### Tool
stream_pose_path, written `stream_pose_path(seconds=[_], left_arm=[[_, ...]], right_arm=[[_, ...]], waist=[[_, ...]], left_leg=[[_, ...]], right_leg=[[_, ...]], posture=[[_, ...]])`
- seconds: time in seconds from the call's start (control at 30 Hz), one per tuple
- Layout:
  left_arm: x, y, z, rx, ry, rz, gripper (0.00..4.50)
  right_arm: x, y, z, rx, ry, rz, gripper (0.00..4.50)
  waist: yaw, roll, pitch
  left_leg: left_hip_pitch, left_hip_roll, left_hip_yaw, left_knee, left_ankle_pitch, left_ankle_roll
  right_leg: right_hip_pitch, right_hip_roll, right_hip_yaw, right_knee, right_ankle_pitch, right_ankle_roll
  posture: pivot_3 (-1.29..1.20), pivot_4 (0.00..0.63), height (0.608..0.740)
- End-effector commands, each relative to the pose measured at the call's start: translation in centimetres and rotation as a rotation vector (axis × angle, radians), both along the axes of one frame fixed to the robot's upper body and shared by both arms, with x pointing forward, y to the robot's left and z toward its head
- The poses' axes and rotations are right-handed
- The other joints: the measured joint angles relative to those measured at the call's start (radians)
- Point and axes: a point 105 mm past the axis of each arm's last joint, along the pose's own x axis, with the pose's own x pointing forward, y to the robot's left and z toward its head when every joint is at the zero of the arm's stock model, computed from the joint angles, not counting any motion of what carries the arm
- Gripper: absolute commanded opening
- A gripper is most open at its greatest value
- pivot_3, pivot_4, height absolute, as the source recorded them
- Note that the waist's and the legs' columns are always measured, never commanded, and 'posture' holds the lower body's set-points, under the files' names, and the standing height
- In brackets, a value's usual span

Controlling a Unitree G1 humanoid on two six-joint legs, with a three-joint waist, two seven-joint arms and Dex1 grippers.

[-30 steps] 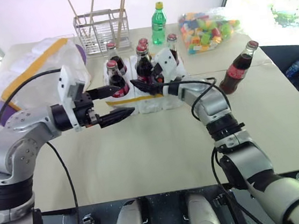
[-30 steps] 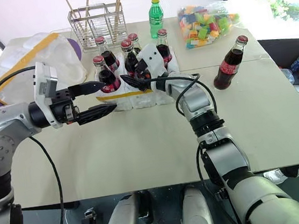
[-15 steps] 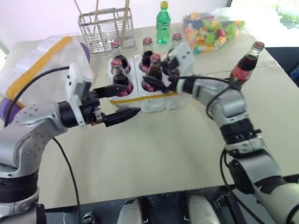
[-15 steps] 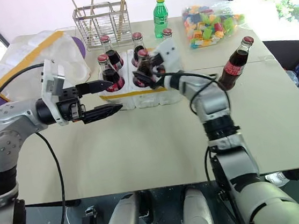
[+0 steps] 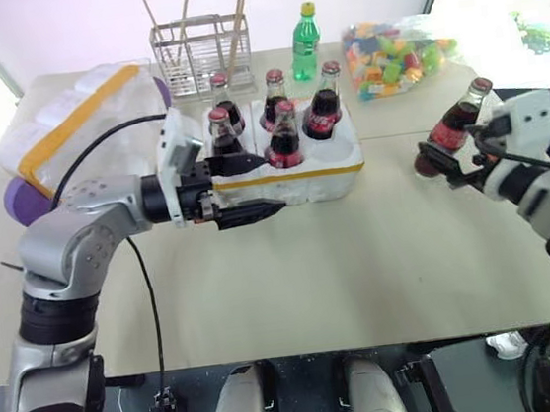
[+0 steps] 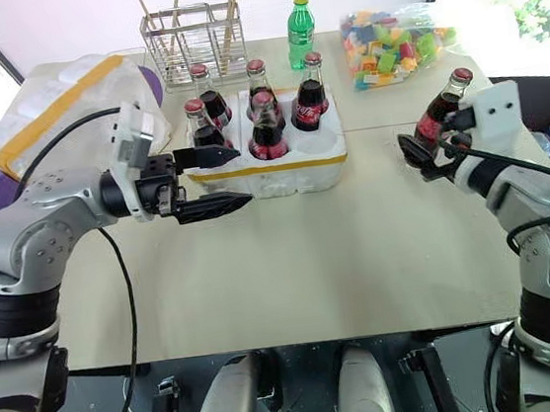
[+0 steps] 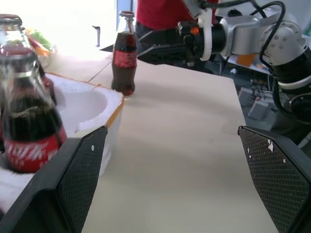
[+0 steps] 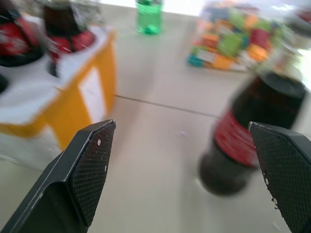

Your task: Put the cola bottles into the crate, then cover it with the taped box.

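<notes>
Right gripper (image 6: 418, 155) swings away from the crate (image 6: 281, 170), now spread wide beside the lone cola bottle (image 6: 440, 111) on the table. Left gripper (image 6: 220, 179) edges closer along the crate's front.

In the right wrist view the lone cola bottle (image 8: 252, 131) at right is smeared by blur, its label unreadable and its neck washed out. The bag of blocks (image 8: 233, 39) at upper right is blurred too. In the left eye view the taped box (image 5: 67, 120) at upper left is partly covered by the left arm, its label hidden.
</notes>
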Motion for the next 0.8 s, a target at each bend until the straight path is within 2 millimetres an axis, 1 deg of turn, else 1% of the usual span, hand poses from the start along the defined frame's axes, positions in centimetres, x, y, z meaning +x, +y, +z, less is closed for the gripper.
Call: stream_pose_path(seconds=[0.03, 0.1, 0.2, 0.37, 0.57, 0.67, 0.8], left_arm=[[-0.1, -0.4, 1.0, -0.008, -0.053, -0.023, 4.5], [0.1, -0.5, 1.1, -0.009, -0.056, -0.024, 4.5], [0.0, -0.8, 1.1, -0.011, -0.056, -0.034, 4.5], [-0.3, -1.2, 1.0, -0.016, -0.055, -0.041, 4.5], [-0.7, -1.2, 1.1, -0.018, -0.055, -0.036, 4.5], [-0.9, -1.1, 1.1, -0.014, -0.059, -0.027, 4.5], [-1.2, -0.8, 1.1, -0.013, -0.058, -0.011, 4.5]], right_arm=[[-0.6, -2.5, 1.1, -0.024, -0.048, -0.109, 4.48], [-0.5, -2.9, 1.1, -0.022, -0.053, -0.121, 4.48], [0.4, -3.1, 1.0, 0.004, -0.093, -0.114, 4.48], [2.9, -2.7, -0.3, -0.004, -0.08, -0.108, 4.48], [5.9, -3.0, -0.8, 0.016, -0.104, -0.119, 4.48], [7.0, -3.1, -1.2, 0.014, -0.101, -0.113, 4.48], [8.2, -3.6, -1.7, 0.053, -0.098, -0.124, 4.48]], waist=[[-0.001, 0.0, 0.0], [-0.002, 0.0, 0.0], [-0.002, 0.0, 0.0], [-0.003, 0.0, 0.0], [-0.002, 0.0, 0.0], [-0.002, 0.0, 0.0], [-0.005, 0.0, 0.0]], left_leg=[[0.0, 0.0, 0.0, 0.0, 0.0, 0.0], [0.0, 0.0, 0.0, 0.0, 0.0, 0.0], [0.0, 0.0, 0.0, 0.0, 0.0, 0.0], [0.0, 0.0, 0.0, 0.001, 0.0, 0.0], [0.0, 0.0, 0.0, 0.001, 0.0, 0.0], [0.0, 0.0, 0.0, 0.001, 0.001, -0.001], [0.0, 0.0, 0.0, 0.001, 0.003, -0.004]], right_leg=[[0.0, 0.0, 0.0, 0.0, 0.0, 0.0], [0.0, 0.0, 0.0, 0.0, 0.0, 0.0], [0.0, 0.0, 0.0, 0.0, 0.0, 0.0], [0.0, 0.0, 0.0, 0.0, 0.0, 0.0], [0.0, 0.0, 0.0, 0.0, 0.0, 0.0], [0.001, 0.0, 0.0, 0.0, 0.0, 0.0], [0.001, 0.0, 0.0, 0.0, 0.0, 0.0]], posture=[[0.0, 0.15, 0.736], [0.0, 0.15, 0.736], [0.0, 0.15, 0.736], [0.0, 0.15, 0.736], [0.0, 0.15, 0.736], [0.0, 0.15, 0.736], [0.0, 0.15, 0.736]])
